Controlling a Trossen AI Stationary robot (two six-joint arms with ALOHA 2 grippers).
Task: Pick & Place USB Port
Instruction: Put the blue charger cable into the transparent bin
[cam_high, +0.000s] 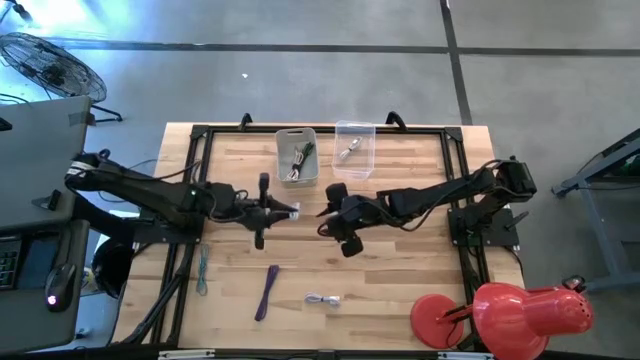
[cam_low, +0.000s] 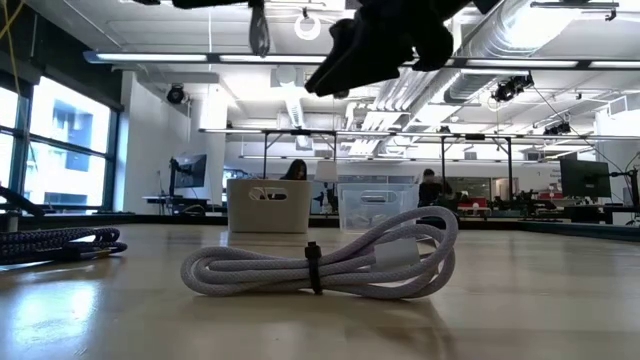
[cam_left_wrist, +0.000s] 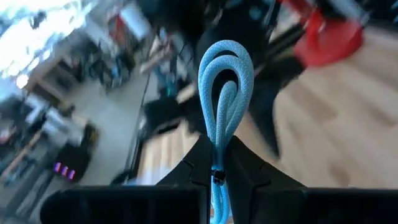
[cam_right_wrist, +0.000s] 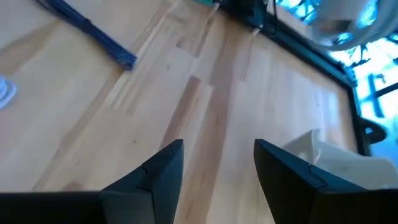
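Observation:
My left gripper (cam_high: 283, 209) hangs above the table's middle, shut on a pale blue coiled cable (cam_left_wrist: 225, 74). My right gripper (cam_high: 336, 222) is just to its right, open and empty, its fingers (cam_right_wrist: 163, 168) over bare wood. A white coiled cable (cam_low: 320, 262) lies on the table near the front edge, with a purple cable (cam_high: 267, 292) to its left. At the far edge stand a grey bin (cam_high: 297, 156) with cables in it and a clear bin (cam_high: 354, 148) holding one cable. My left gripper pinches the bundled cable between its two fingers, close to the dark tie band (cam_left_wrist: 216, 176). The fingers are about level, point toward the table's right and lie along the bundle. The looped end (cam_left_wrist: 226, 56) sticks out past the fingertips, and the cable is clear of the table.
A red desk lamp (cam_high: 505, 310) lies at the front right corner. A thin teal cable (cam_high: 202, 270) lies at the front left. A black frame (cam_high: 455, 150) borders the table. Bare wood lies between the bins and the front cables.

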